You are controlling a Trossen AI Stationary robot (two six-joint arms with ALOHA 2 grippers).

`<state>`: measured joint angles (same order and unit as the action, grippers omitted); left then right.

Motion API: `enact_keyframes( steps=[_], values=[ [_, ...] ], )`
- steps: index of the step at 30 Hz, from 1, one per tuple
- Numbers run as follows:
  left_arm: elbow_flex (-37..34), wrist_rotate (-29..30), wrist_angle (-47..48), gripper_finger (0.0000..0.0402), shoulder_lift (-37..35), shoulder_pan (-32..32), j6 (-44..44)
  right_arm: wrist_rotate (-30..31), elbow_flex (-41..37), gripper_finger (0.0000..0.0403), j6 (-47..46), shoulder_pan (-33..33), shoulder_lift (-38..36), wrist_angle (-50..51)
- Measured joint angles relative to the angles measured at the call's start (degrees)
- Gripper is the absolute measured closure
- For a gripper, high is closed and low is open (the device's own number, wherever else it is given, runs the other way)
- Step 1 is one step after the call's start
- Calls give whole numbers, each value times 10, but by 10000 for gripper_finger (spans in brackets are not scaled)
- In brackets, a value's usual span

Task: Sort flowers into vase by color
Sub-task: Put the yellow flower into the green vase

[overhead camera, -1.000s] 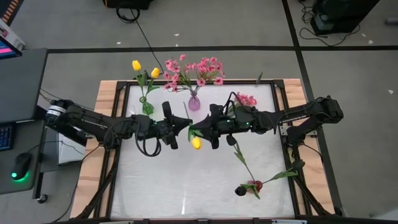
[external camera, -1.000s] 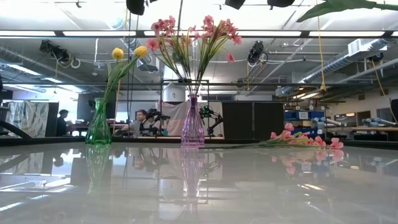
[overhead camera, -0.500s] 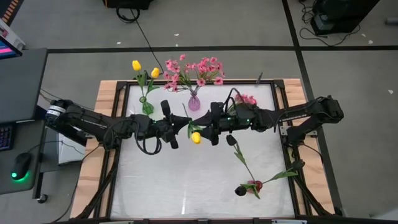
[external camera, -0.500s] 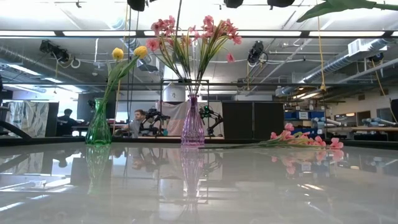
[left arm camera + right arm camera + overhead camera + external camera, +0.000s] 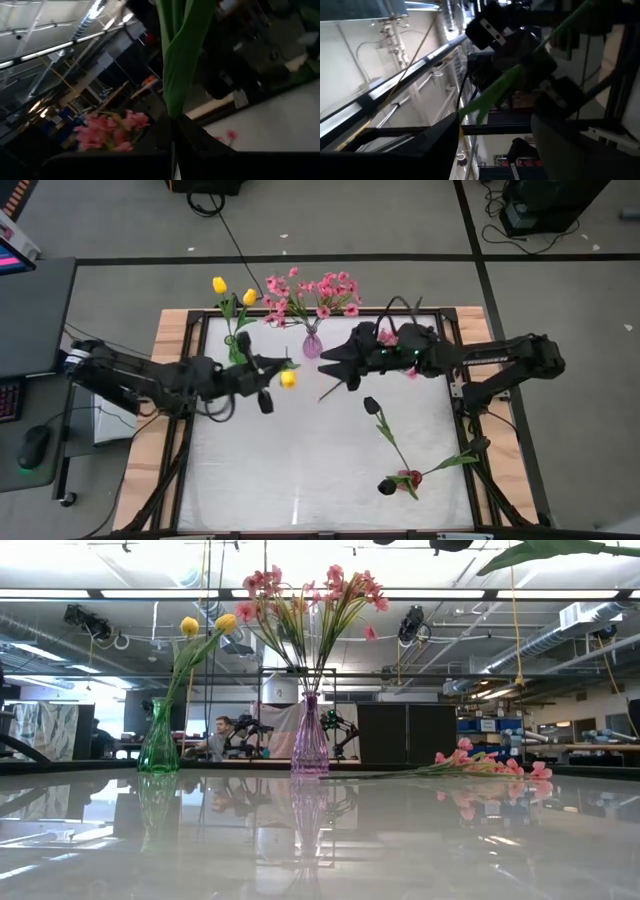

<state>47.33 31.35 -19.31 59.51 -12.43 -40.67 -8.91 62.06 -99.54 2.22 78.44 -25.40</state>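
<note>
A yellow tulip hangs in the air over the table's middle, with my left gripper shut on its green stem. My right gripper stands open a little to the right of it, nothing between its fingers. At the far edge a green vase holds two yellow tulips, and a pink vase holds pink blossoms. On the table lies a pink spray, and three dark tulips stand in a red vase. My left gripper pinches the yellow tulip's green stem and leaf between its two shut fingers. The fingers reach in about level from the table's left side. The tulip is lifted clear of the table, its yellow head just beyond the fingertips.
The green and pink vases stand close together at the far edge, left of centre. The dark tulips stand in the right near part of the table. The table's wooden frame runs round the white top. People sit in the room beyond, in the low view.
My left gripper has carried the yellow tulip up and toward the table's far left, nearer the green vase, and has rolled. My right gripper has come away from the tulip and drawn back toward the far right.
</note>
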Motion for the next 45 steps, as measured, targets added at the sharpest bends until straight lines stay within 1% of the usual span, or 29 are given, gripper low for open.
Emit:
enact_keyframes(
  steps=[5,10,13,18,23,27,32,39,45],
  values=[
    [0,3,12,393,-52,-1,17,-14,0,149,34,22,-27,17],
    [0,16,46,394,-108,-1,20,-17,0,149,66,41,-42,38],
    [0,26,76,394,-142,1,24,-32,0,149,81,53,-47,36],
    [0,65,157,394,-205,1,36,-58,0,149,87,67,-46,38],
    [0,66,233,394,-264,1,56,-76,0,149,96,80,-46,40],
    [0,81,299,394,-311,1,79,-86,0,149,98,91,-46,40],
    [0,81,355,394,-361,1,103,-88,0,149,114,100,-46,40],
    [0,81,408,394,-396,1,116,-104,0,149,190,113,-46,56],
    [0,81,411,394,-398,1,125,-102,0,149,197,115,-46,55]
  ],
)
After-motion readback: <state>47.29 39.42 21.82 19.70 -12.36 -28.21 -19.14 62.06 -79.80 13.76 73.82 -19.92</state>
